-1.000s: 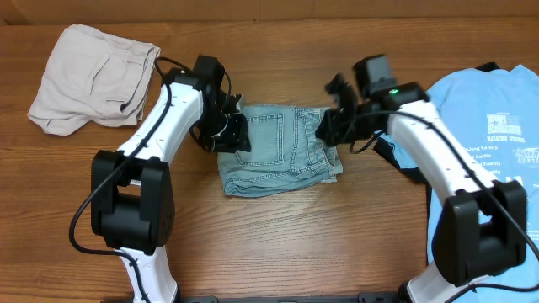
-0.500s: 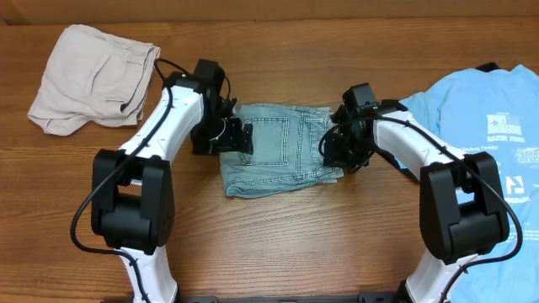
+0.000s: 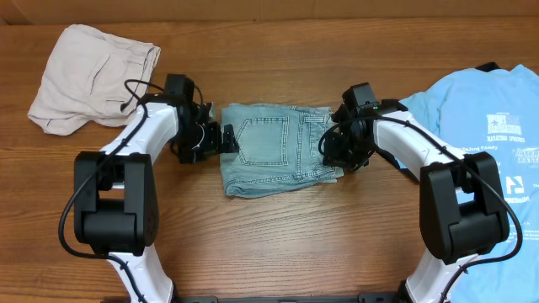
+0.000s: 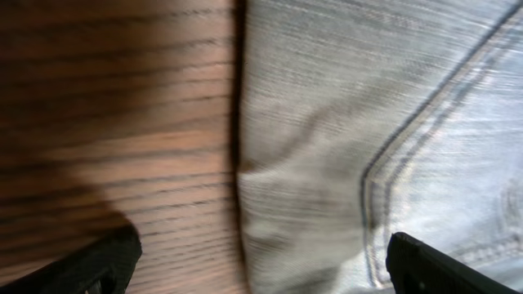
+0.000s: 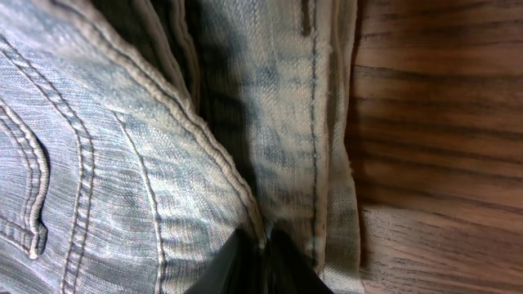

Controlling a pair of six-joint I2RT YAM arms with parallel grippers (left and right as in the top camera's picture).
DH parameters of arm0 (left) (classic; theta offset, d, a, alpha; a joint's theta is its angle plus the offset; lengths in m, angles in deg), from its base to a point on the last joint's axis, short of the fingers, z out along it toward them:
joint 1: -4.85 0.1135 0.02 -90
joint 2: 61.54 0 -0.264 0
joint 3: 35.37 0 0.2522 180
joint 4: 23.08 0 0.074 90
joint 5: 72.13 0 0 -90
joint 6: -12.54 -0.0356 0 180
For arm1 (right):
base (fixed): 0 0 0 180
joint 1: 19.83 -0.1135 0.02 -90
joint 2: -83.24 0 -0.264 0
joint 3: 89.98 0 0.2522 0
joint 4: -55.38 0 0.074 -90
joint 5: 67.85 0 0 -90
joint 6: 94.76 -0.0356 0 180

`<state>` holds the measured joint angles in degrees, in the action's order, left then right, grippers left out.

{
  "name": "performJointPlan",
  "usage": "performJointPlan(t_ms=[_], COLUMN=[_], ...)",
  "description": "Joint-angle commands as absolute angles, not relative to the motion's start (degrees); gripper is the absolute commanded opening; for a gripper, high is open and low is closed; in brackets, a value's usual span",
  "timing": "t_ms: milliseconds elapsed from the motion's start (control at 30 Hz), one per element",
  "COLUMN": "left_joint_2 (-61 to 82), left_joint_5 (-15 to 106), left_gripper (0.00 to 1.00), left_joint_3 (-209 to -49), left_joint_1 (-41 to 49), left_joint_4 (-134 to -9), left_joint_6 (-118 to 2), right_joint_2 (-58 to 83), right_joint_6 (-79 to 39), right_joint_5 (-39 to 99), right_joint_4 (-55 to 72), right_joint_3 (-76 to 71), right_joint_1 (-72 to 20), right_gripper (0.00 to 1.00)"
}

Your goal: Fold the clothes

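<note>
Drawn back leftward since a second ago: left gripper (image 3: 221, 139), jaws wide apart, just beside the left edge of the jeans (image 3: 274, 147). Right gripper (image 3: 330, 148) at the right edge, pinched together on a denim fold. Jeans folded flat on the table (image 3: 278, 244), back pockets up, long axis left to right between both grippers.

A brown wooden worktop (image 3: 278, 244) fills the overhead view, its grain running left to right. Light is even, shadows soft; the left wrist view shows a darker shadow on the wood.
</note>
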<state>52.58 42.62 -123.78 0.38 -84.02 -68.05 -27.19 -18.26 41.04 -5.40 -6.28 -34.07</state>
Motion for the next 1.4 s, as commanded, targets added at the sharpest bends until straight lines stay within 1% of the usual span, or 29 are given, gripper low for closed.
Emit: performJointPlan(t_ms=[0,133,267,333,500,567,700,800,900,967,1000,1067,1100,1133,1200,1233,1300,1367], left_joint_2=[55.10,55.42,57.67,59.49,63.44,64.03,64.03,64.03,64.03,64.03,64.03,64.03,64.03,64.03,64.03,64.03,64.01,64.01], left_joint_5=[48.00,49.02,55.89,56.89,63.06,64.96,65.29,63.54,63.38,63.25,62.88,59.65,57.72,56.11,55.39,56.06,59.63,61.68], left_gripper=[1.00,1.00,1.00,1.00,1.00,0.98,0.90,0.80,0.74,0.73,0.74,0.74,0.64,0.41,0.09,0.04,0.04,0.04], left_joint_3=[-119.19,-118.03,-118.01,-118.03,-119.23,-120.30,-121.64,-121.90,-122.01,-122.01,-122.01,-122.07,-122.20,-122.49,-123.67,-125.11,-128.63,-133.64], left_joint_1=[-0.95,-1.87,-1.85,-1.82,-0.82,-0.29,-0.03,0.23,0.95,1.19,1.24,1.48,1.76,2.09,3.20,4.19,6.00,7.90], left_joint_4=[-84.28,-83.76,-82.38,-81.09,-78.40,-76.04,-72.66,-72.02,-71.83,-71.89,-71.89,-71.45,-70.91,-70.10,-68.13,-68.07,-69.11,-73.40], left_joint_6=[-67.26,-64.03,-58.59,-56.82,-56.55,-56.62,-55.11,-55.16,-55.16,-55.44,-55.94,-56.29,-56.27,-56.25,-55.90,-54.67,-54.13,-54.78], right_joint_2=[-29.35,-29.33,-29.33,-29.33,-29.35,-29.33,-29.33,-29.33,-29.33,-29.33,-29.33,-29.33,-29.33,-29.27,-29.14,-28.87,-27.52,-25.38], right_joint_6=[-18.59,-18.59,-18.57,-18.57,-18.57,-18.54,-18.54,-18.54,-18.54,-18.54,-18.54,-18.52,-18.37,-18.17,-16.77,-16.23,-14.57,-13.26], right_joint_5=[37.70,38.36,38.92,38.92,38.95,38.97,38.97,38.95,38.95,38.97,38.95,39.34,40.00,40.80,42.12,42.40,42.38,42.38], right_joint_4=[-3.77,-3.63,-3.59,-3.57,-3.59,-3.61,-3.68,-3.87,-3.87,-3.85,-3.83,-4.09,-4.29,-4.60,-6.43,-7.79,-10.61,-12.70], right_joint_3=[-7.48,-7.48,-7.48,-7.48,-7.48,-7.48,-7.48,-7.48,-7.48,-7.48,-7.48,-7.48,-7.48,-7.44,-6.57,-5.76,-3.79,-1.78], right_joint_1=[-33.63,-33.63,-33.63,-33.63,-33.63,-33.63,-33.63,-33.63,-33.63,-33.63,-33.63,-33.63,-33.63,-33.63,-33.63,-33.61,-33.63,-33.63], right_gripper=[0.13,0.13,0.13,0.13,0.13,0.13,0.13,0.13,0.13,0.13,0.13,0.13,0.14,0.16,0.17,0.17,0.17,0.18])
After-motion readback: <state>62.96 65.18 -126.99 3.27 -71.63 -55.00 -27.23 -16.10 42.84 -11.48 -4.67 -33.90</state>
